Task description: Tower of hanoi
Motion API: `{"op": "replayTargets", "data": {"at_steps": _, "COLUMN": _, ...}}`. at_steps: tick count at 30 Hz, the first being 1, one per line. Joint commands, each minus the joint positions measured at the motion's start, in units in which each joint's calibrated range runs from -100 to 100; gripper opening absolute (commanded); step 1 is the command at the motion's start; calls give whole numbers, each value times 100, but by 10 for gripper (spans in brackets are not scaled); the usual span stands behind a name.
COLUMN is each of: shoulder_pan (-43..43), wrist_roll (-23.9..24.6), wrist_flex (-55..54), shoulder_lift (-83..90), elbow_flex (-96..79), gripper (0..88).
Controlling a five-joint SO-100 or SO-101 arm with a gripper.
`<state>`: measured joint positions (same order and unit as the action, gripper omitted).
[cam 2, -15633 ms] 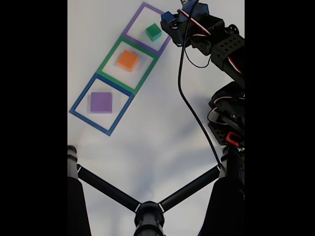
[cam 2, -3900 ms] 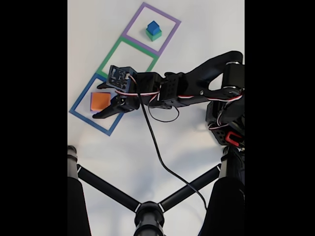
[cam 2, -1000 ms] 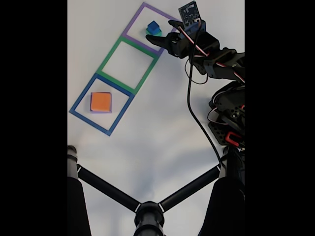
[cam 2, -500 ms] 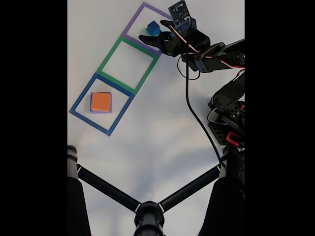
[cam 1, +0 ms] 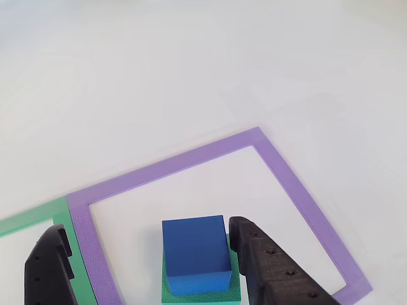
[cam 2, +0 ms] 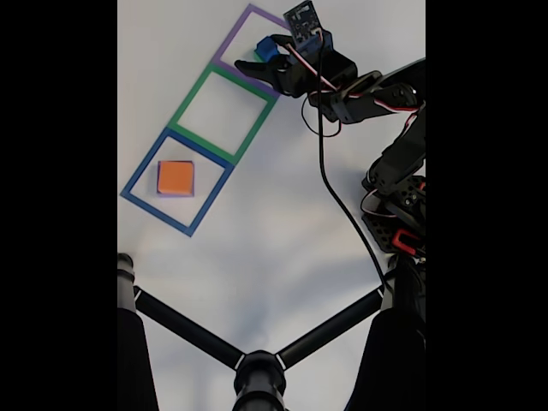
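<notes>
In the other view, the small blue block (cam 1: 196,253) sits on the wider green block (cam 1: 202,294) inside the purple tape outline (cam 1: 172,166). My gripper (cam 1: 147,230) is open and straddles the pair: the right finger (cam 1: 267,267) is close beside the blue block, while the left finger (cam 1: 48,270) stands well off it. The fixed view shows the gripper (cam 2: 262,55) at the top, around the blue block (cam 2: 261,52). The orange block (cam 2: 175,176) lies inside the blue tape outline (cam 2: 141,175), and a thin purple rim (cam 2: 175,195) shows beneath it.
The green tape outline (cam 2: 190,101) in the middle holds nothing. A black cable (cam 2: 330,188) hangs from the arm across the white surface. Black stand legs (cam 2: 257,368) cross the bottom of the fixed view. The arm base (cam 2: 398,223) is at the right.
The gripper has moved left and further over the purple outline, so its open fingers now flank the blue block. The blocks have not moved in the last second.
</notes>
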<state>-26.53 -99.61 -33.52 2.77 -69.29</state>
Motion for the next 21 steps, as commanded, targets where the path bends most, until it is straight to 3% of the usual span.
{"op": "replayTargets", "data": {"at_steps": 1, "shoulder_pan": 26, "wrist_roll": -39, "wrist_flex": -165, "shoulder_lift": 3, "elbow_flex": 209, "gripper": 267}}
{"op": "replayTargets", "data": {"at_steps": 21, "shoulder_pan": 95, "wrist_roll": -39, "wrist_flex": -125, "shoulder_lift": 11, "elbow_flex": 64, "gripper": 113}}
